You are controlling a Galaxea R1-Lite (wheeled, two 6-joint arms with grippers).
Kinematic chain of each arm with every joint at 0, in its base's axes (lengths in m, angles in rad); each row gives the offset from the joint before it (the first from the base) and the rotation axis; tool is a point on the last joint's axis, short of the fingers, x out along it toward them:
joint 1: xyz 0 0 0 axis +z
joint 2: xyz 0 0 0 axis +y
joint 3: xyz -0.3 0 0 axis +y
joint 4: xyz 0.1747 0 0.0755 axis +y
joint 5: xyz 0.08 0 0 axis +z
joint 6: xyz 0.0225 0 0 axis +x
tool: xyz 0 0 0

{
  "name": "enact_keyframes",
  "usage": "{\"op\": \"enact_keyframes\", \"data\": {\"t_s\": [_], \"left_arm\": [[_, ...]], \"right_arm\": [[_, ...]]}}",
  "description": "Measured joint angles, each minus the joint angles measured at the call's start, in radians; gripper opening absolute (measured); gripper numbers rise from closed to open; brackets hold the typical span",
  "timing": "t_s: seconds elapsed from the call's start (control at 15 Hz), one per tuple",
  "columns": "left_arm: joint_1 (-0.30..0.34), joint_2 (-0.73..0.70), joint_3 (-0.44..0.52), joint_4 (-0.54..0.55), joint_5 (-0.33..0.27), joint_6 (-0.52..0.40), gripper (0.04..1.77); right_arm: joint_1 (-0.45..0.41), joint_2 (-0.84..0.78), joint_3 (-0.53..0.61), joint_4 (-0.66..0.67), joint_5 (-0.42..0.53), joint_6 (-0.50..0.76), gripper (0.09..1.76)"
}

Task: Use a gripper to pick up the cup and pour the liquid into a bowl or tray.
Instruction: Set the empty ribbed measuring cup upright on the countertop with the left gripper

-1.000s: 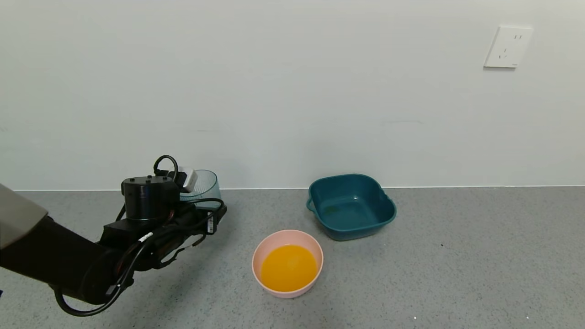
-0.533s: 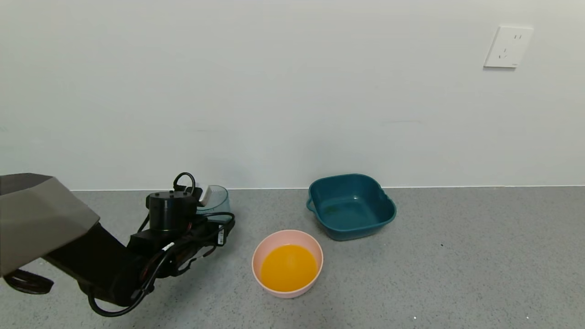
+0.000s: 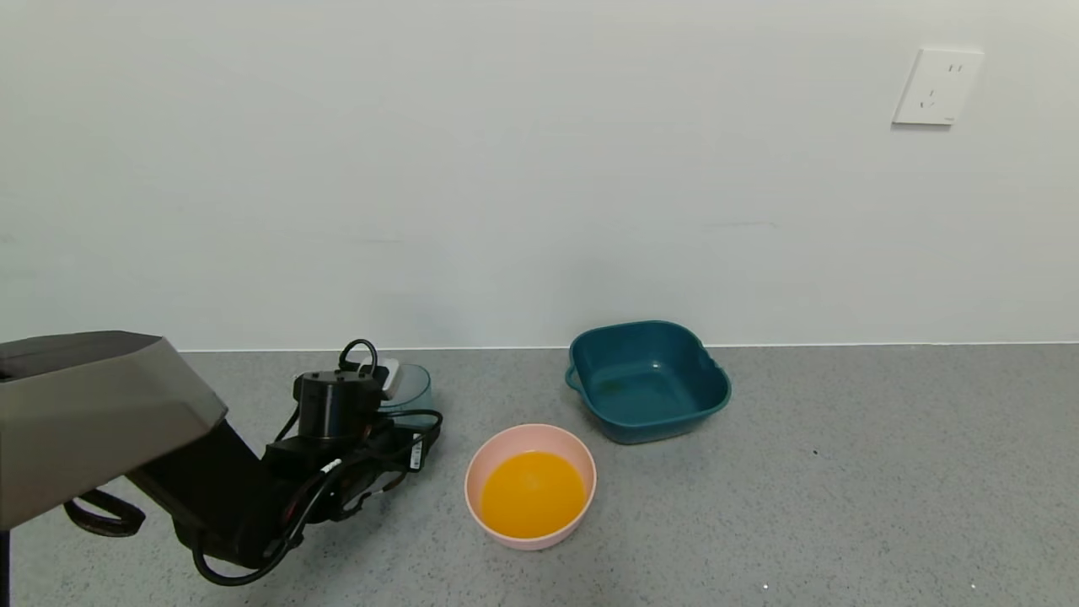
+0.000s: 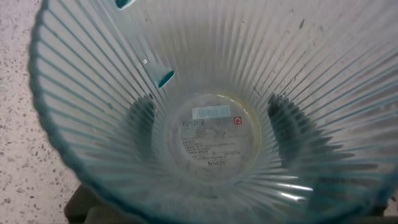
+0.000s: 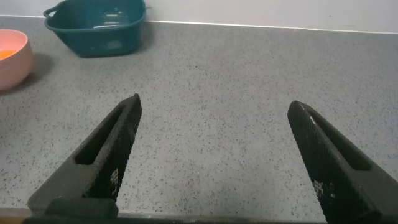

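My left gripper (image 3: 394, 381) is shut on the cup (image 3: 413, 386), a ribbed pale blue-green tumbler held upright low over the table at the far left, left of the pink bowl (image 3: 587, 472). The left wrist view looks down into the cup (image 4: 214, 137). It is empty, with a label on its base, and dark fingers (image 4: 292, 118) show through its wall on both sides. The orange liquid (image 3: 533, 493) lies in the pink bowl. My right gripper (image 5: 214, 134) is open and empty above bare table, out of the head view.
A dark teal basin (image 3: 647, 379) with side handles stands behind and right of the pink bowl, near the wall. The right wrist view shows the basin (image 5: 96, 25) and the bowl's edge (image 5: 15, 59) far off. A wall socket (image 3: 936, 86) is high on the right.
My left arm has come down and moved a little to the right with the cup, from raised above the table to close to its surface. The bowl and basin have not moved.
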Motion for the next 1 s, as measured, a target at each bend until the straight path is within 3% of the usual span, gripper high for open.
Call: {"op": "enact_keyframes", "data": {"t_s": [0.67, 1.0], "left_arm": [[0.000, 0.029, 0.000, -0.012, 0.000, 0.000, 1.27], [0.000, 0.029, 0.001, -0.013, 0.000, 0.000, 1.50]], "right_arm": [[0.000, 0.000, 0.000, -0.001, 0.000, 0.000, 1.71], [0.000, 0.000, 0.000, -0.001, -0.001, 0.000, 1.71]]}}
